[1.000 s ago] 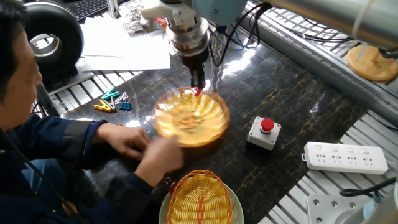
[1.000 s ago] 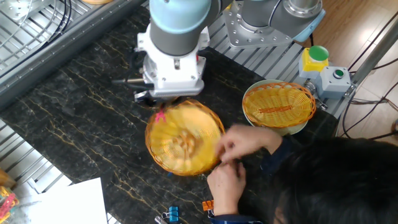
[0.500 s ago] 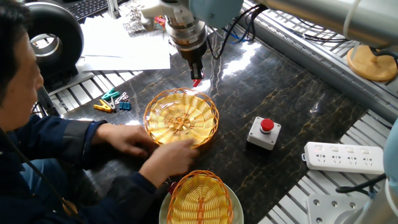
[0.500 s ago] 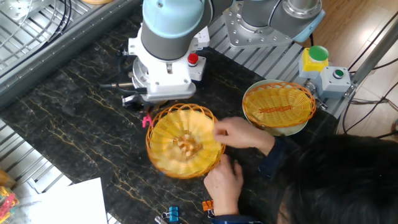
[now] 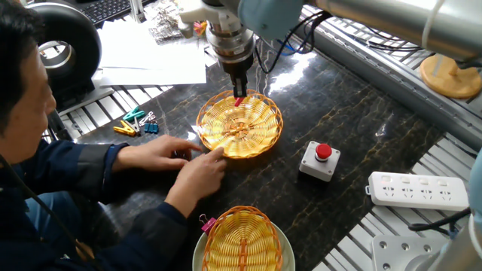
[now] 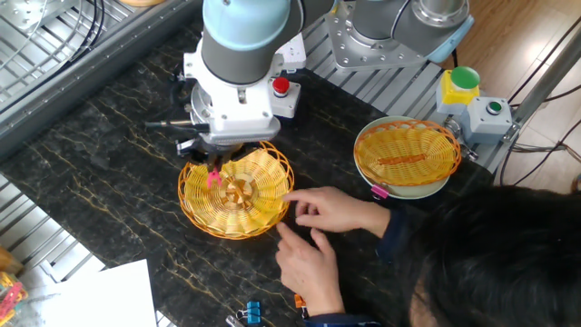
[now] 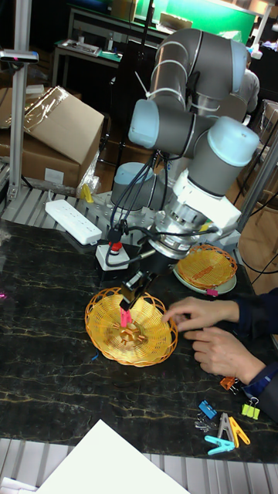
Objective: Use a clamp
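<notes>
- claw [image 7: 127, 302] pinched on the clamp [image 7: 124, 317], poised over the wicker basket [image 7: 100, 336];
- person's hands [image 5: 177, 159] touch that basket on the table [image 5: 361, 120]

The robot arm reaches steeply down, its gripper [image 7: 127, 302] pointing downward with the jaws closed together on the clamp [image 7: 123, 316], wrist nearly vertical above.

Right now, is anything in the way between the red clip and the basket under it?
Nothing visible is. The pincer holds the red clip just above the near basket, which looks empty below it. The person's hands touch the rim.
</notes>
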You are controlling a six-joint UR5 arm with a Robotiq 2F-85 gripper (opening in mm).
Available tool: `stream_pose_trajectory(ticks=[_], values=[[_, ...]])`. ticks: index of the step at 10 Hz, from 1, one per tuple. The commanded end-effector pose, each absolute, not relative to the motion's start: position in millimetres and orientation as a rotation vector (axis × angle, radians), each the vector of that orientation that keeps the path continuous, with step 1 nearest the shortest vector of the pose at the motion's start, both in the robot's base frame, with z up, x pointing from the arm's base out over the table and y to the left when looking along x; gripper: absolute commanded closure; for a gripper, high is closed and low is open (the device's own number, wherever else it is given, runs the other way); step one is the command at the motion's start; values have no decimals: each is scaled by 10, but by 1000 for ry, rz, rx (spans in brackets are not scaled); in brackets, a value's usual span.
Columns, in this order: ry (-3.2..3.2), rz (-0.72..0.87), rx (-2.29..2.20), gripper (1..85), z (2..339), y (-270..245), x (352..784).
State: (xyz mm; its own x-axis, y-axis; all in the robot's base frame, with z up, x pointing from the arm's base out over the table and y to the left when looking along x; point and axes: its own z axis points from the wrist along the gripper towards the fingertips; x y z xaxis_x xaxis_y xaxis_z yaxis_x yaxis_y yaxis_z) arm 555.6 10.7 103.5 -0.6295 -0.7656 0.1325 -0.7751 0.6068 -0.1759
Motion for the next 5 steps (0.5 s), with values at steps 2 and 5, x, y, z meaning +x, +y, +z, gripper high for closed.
stream_pose_trajectory(ticks=[2, 5], values=[[-2756, 275, 1289, 847, 1140, 278, 4982], [-2679, 380, 1332, 847, 1253, 355, 4561]])
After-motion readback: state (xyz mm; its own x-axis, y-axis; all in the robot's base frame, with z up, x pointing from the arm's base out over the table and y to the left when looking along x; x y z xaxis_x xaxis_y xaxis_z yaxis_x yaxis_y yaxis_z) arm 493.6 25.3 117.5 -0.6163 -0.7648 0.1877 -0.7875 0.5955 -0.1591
